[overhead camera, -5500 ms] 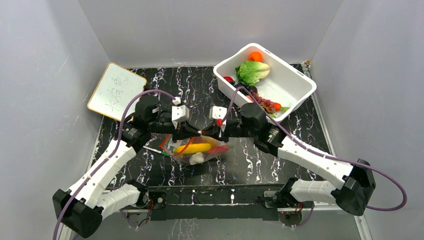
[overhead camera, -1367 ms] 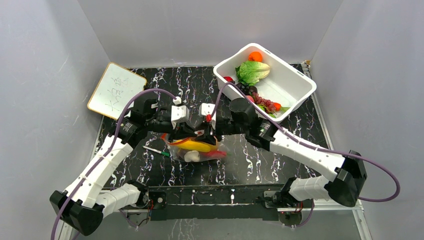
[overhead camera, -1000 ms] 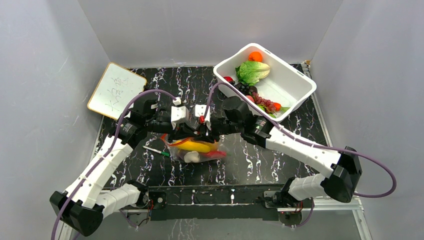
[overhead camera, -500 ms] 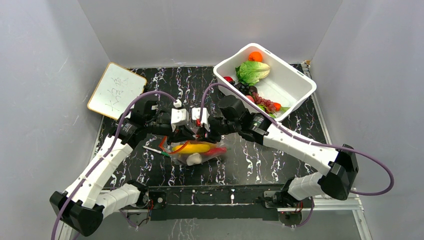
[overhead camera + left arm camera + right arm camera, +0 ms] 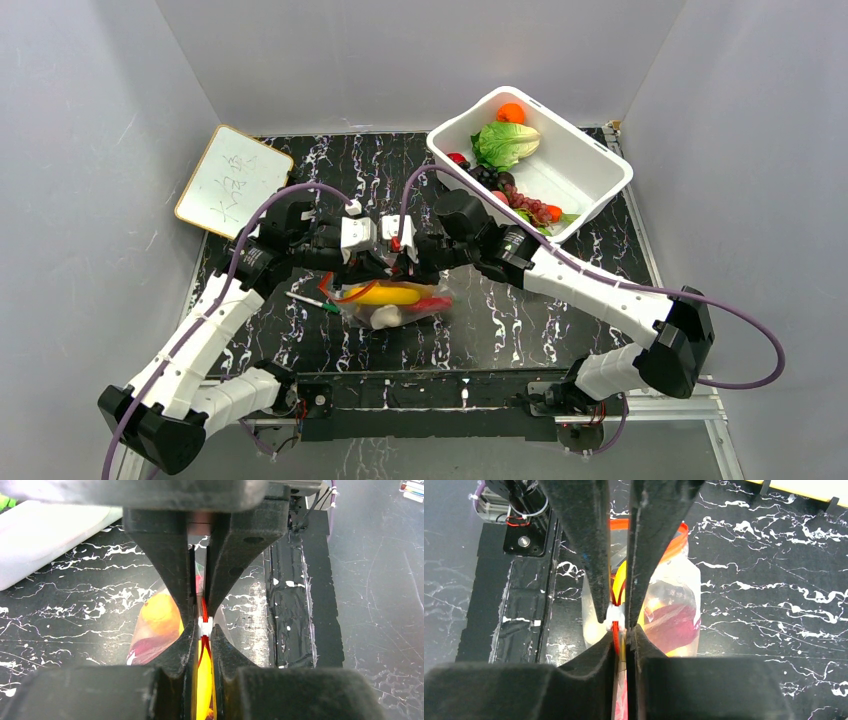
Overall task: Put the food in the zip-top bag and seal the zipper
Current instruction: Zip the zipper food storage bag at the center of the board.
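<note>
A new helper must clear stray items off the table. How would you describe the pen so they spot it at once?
On the black marbled table, find the clear bag in the middle. The pen lies flat just left of it in the top view. It is the only thin stick there, white with a green end, unlike the chunky food in the bag.
</note>
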You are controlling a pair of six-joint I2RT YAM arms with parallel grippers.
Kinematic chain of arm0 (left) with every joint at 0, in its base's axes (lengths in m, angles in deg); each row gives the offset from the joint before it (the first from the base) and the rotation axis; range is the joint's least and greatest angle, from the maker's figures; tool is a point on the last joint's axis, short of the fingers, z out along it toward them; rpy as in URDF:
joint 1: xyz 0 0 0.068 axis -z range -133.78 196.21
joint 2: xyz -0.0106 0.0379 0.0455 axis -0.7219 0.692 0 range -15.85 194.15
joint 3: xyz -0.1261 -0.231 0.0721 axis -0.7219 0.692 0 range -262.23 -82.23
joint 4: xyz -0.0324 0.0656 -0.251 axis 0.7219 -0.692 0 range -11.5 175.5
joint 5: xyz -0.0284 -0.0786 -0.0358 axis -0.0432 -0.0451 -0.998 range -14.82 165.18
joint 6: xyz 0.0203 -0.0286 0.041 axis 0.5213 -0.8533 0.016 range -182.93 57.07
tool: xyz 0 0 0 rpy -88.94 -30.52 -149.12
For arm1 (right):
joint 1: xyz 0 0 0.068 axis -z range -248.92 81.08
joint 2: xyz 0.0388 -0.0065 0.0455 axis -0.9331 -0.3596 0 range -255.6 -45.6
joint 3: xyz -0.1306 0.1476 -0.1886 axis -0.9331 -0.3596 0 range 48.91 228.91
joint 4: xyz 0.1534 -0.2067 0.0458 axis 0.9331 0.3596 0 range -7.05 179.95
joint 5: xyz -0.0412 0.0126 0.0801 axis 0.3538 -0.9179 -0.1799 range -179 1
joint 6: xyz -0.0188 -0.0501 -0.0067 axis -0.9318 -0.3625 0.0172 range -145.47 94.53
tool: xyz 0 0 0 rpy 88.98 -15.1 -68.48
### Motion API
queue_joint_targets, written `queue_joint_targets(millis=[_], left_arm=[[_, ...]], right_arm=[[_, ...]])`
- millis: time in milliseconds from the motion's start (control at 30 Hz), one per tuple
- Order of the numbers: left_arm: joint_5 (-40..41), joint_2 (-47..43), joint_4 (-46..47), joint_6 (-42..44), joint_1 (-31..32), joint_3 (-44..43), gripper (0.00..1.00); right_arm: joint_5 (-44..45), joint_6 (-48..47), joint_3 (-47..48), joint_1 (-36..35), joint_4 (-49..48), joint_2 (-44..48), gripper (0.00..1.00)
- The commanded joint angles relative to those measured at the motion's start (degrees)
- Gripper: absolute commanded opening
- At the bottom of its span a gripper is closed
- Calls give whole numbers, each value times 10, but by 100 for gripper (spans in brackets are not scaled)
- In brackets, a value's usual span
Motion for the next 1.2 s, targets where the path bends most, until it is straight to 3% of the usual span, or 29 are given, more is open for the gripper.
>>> queue_joint_targets(millis=[0, 100, 200, 267, 333, 500, 700, 933, 1167], left_arm=[[-13, -7, -4, 4, 2, -6, 0], [-8, -9, 4, -6, 1, -1, 0], [-8, -15, 18, -17, 1, 8, 0], [-8, -18, 20, -20, 2, 8, 0], [-6, -18, 19, -20, 2, 6, 0], [6, -18, 8, -16, 2, 5, 0], [59, -34, -24, 3, 2, 16, 0], [64, -36, -12, -7, 2, 30, 0], [82, -39, -24, -4, 1, 29, 0]], right_arm=[[-17, 0, 42, 0, -46, 8, 3], [-24, 13, 32, 0, -75, 17, 4], [-26, 30, 19, -1, -94, 20, 20], [-32, 30, 19, -1, -93, 21, 15], [-39, 26, 20, 0, -90, 22, 0], [-27, 10, 25, -1, -67, 23, 0], [-14, 8, -12, 0, -93, 63, 0], [-5, 56, -66, 0, -177, 99, 0], [30, 65, -80, 3, -187, 127, 0]])
